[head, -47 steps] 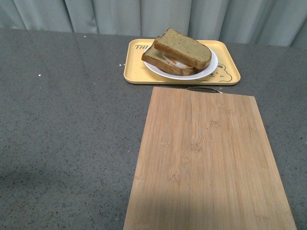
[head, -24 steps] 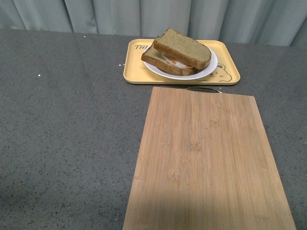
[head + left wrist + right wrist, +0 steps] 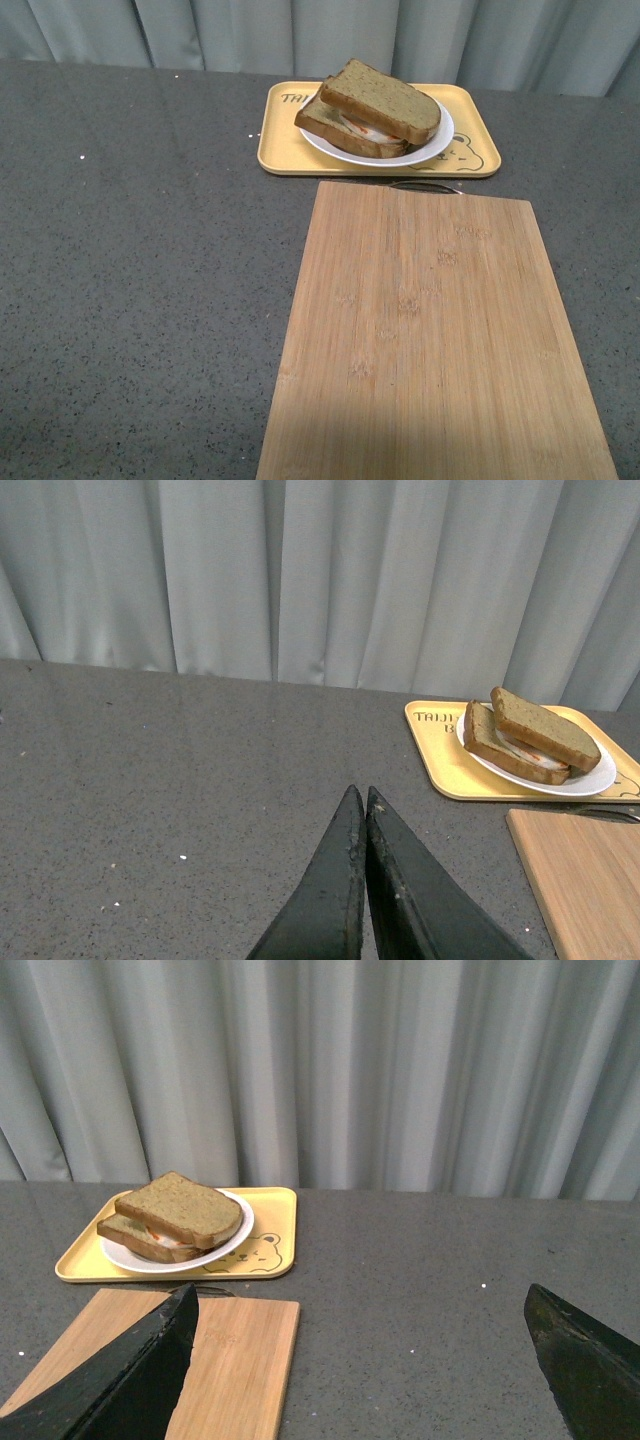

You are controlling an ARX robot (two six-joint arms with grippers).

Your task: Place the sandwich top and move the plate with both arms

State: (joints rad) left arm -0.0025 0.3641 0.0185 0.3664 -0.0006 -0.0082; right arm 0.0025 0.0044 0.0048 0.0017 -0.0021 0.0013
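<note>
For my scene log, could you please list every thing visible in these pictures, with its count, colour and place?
plain tan-brown bread slice: 1, tan-brown, on top of the sandwich
lower bread slice with filling: 1, brown, on the plate
round white shallow plate: 1, white, on the tray
yellow rectangular bear-printed tray: 1, yellow, far side of the table
bamboo cutting board: 1, light brown, nearest the robot
left end effector: 1, black, shut
right end effector: 1, black, open

Sandwich top [image 3: 382, 97] on plate [image 3: 432, 147], in tray [image 3: 280, 150]
</note>
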